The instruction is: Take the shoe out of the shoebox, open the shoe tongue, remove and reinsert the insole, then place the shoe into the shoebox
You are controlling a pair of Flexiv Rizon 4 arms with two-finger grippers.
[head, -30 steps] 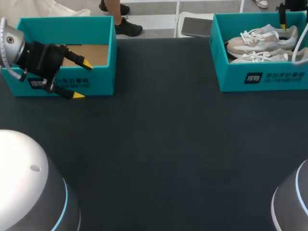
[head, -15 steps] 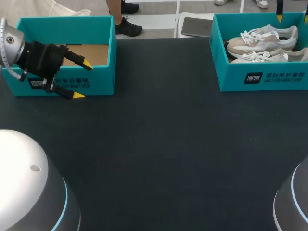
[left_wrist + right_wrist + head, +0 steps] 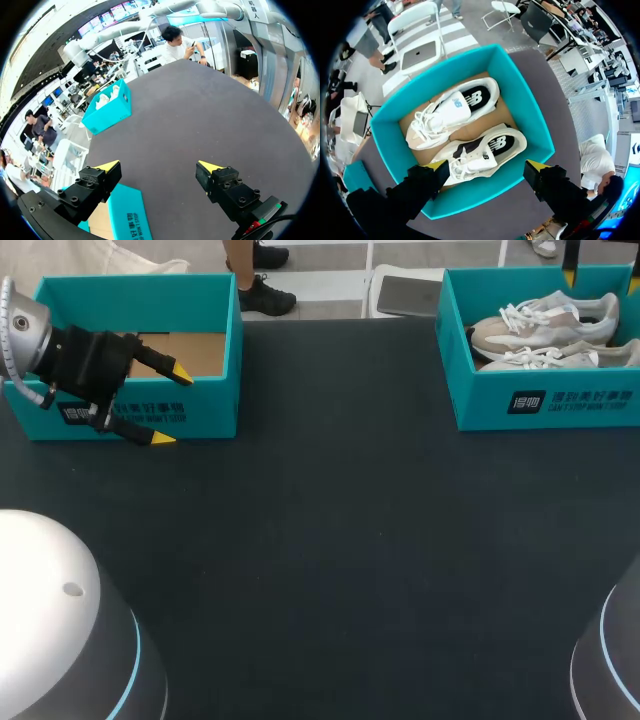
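Observation:
The teal shoebox [image 3: 545, 400] stands at the table's far right with two beige-and-white shoes lying side by side in it, the far one [image 3: 450, 117] and the near one [image 3: 480, 152], insoles showing. My right gripper [image 3: 487, 165] hangs well above the box, open, holding nothing. In the head view both of its fingers [image 3: 571, 265] show, at the top edge over the box's far wall. My left gripper [image 3: 170, 405] is open and empty at the front right corner of a second teal box [image 3: 200, 425] at the far left. That box's corner [image 3: 125, 210] lies under one left finger.
The left teal box shows only its cardboard floor [image 3: 190, 350]. From the left wrist, the shoebox [image 3: 107, 107] sits far across the dark table [image 3: 340, 540]. The table's far edge runs just behind both boxes.
My right gripper has lifted up out of the shoebox, away from the shoes, and its fingers have spread wider. The left arm has not moved.

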